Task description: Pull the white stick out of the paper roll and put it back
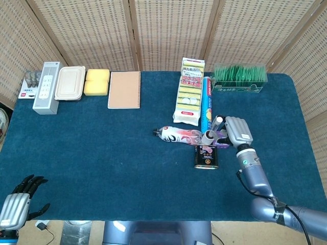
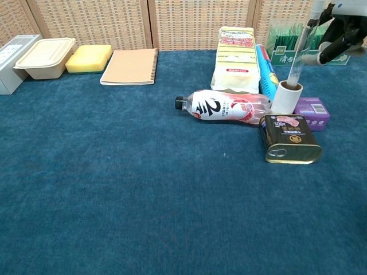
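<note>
The paper roll [image 2: 285, 97] stands upright just behind the tin can; the head view shows the roll [image 1: 208, 138] from above. The white stick [image 2: 301, 48] is a thin translucent tube leaning up and to the right, its lower end at the roll's top opening. Its upper part [image 1: 218, 122] lies against the fingers of my right hand [image 1: 237, 131], which holds it. In the chest view the right hand [image 2: 343, 28] is cut off at the top right corner. My left hand [image 1: 19, 200] hangs off the table's front left corner, fingers apart, holding nothing.
A plastic bottle [image 2: 226, 107] lies left of the roll, a tin can [image 2: 289, 139] in front, a purple box [image 2: 314, 106] to its right. A blue tube [image 2: 265, 69], a sponge pack [image 1: 190, 92] and a green box [image 1: 240, 75] sit behind. A notebook [image 1: 124, 90] lies at the back, left of centre.
</note>
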Motion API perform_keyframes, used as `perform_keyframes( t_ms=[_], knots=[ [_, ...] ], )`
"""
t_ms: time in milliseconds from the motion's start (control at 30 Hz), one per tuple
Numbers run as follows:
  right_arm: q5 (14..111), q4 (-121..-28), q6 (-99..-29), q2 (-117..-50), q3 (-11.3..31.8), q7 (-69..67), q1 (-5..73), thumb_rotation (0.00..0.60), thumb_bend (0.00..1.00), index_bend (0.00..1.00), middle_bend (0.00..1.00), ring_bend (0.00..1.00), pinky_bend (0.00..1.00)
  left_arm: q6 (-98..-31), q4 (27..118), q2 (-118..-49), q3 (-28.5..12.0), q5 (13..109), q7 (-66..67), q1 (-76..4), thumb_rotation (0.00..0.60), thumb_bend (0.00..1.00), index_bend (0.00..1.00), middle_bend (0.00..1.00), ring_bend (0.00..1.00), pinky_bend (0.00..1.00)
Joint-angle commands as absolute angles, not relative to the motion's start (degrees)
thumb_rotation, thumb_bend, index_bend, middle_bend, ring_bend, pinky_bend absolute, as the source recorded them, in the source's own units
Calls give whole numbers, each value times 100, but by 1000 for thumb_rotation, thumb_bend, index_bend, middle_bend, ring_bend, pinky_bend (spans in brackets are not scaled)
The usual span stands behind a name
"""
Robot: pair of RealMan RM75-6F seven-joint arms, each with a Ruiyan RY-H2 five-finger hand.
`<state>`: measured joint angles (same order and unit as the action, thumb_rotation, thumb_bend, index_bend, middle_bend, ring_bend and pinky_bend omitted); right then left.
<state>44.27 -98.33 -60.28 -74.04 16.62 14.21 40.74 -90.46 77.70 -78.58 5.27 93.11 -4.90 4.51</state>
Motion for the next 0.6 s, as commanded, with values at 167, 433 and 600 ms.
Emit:
perform_keyframes(
  t_ms=[167,433,600],
  knots=[
    [4412,-9696,-5993,-7547,1648,1379,4092,600,494,942,965,967,867,-9035,7794,-7846,530,9317,-482,442,600,181,251,221,120,249],
    [4433,-9596,-5983,-7631,1625,1389,4098,600,495,931,937,934,855,-9013,7815,-7834,524,9310,-478,428,600,180,251,221,120,249],
    [4460,-9579,-5931,-7623,1605,1384,4094,600,492,879,889,892,807,-9008,7821,-7832,519,9305,-475,423,600,182,252,221,120,249]
  ],
)
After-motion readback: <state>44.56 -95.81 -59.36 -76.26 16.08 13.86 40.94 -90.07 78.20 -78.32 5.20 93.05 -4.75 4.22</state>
